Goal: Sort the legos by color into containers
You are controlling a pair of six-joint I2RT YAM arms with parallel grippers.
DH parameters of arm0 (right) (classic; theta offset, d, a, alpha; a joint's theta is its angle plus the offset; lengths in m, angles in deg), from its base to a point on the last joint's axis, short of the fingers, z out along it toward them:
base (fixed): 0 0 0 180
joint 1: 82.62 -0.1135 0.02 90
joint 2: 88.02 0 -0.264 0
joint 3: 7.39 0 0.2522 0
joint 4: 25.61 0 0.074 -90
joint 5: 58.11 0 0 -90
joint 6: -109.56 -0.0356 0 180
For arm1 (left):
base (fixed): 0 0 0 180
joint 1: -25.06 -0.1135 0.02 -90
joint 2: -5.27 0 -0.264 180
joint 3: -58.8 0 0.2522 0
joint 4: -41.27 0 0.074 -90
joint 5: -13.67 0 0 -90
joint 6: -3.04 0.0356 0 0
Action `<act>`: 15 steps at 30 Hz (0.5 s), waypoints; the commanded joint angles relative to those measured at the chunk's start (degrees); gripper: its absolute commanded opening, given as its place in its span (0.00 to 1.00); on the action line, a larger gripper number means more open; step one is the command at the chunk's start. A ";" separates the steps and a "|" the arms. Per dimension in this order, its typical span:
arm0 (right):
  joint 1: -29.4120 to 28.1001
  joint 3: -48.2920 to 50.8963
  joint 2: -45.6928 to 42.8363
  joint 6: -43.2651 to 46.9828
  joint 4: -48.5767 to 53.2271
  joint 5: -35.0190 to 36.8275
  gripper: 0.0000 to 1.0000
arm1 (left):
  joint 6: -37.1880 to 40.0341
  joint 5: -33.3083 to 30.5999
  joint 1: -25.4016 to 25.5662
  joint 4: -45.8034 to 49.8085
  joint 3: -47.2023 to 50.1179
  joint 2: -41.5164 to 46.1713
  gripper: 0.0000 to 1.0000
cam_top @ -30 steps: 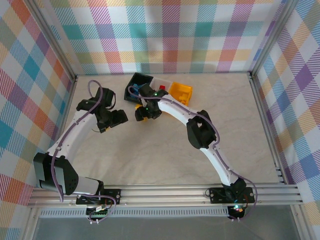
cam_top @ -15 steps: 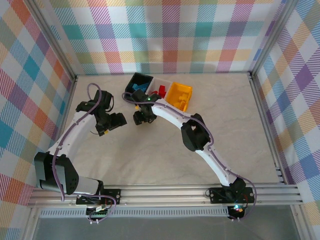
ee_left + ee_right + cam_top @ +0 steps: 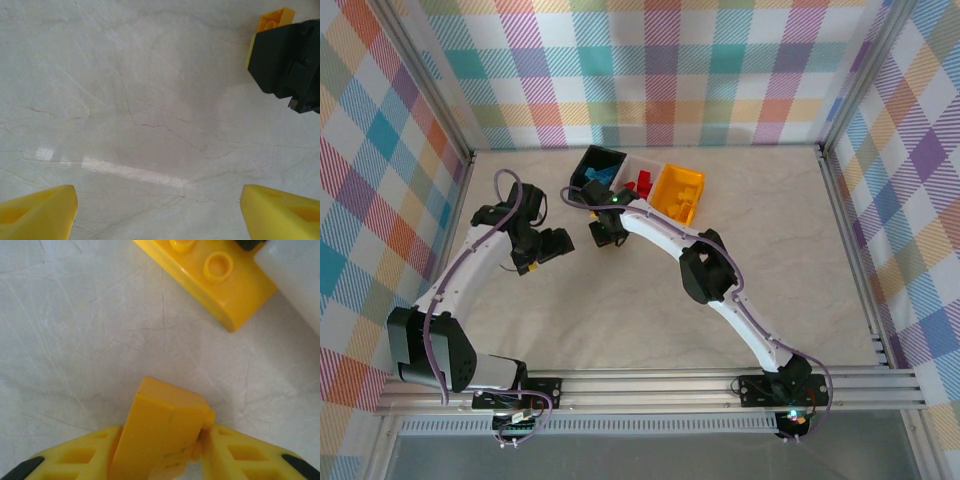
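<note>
1. While my right gripper [image 3: 160, 445] clamps a yellow lego [image 3: 160, 420] between its fingers, a second yellow lego [image 3: 210, 275] lies just ahead on the table [image 3: 75, 315].
2. My left gripper [image 3: 160, 210] hangs with fingers spread wide, empty, over the bare table.
3. I see the containers [image 3: 665, 170] just beyond the right gripper.

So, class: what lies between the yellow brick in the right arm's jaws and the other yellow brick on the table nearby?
Nothing: the right wrist view shows bare table between the held yellow brick and the loose yellow brick.
</note>
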 commanded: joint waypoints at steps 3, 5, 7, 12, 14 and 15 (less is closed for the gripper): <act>0.09 7.30 -5.36 2.10 -5.99 0.35 0.40 | 0.92 0.57 -0.85 0.61 1.46 0.86 0.85; 0.16 11.67 -8.85 2.23 -8.77 -0.51 0.40 | 1.16 0.13 -0.89 0.36 1.47 0.69 0.85; 0.33 15.11 -12.31 1.87 -10.39 -2.07 0.40 | 1.40 -0.23 -0.86 -0.22 1.60 0.25 0.85; 0.95 22.81 -21.12 1.13 -11.97 -3.63 0.40 | 1.58 -0.01 -0.90 -3.23 1.11 -2.58 0.85; 1.85 25.47 -24.48 0.42 -11.61 -4.18 0.40 | 1.99 0.85 -0.89 -4.75 0.44 -4.66 0.85; 2.44 26.67 -26.27 -0.24 -11.20 -4.38 0.40 | 2.37 1.27 -0.81 -5.63 0.01 -5.76 0.85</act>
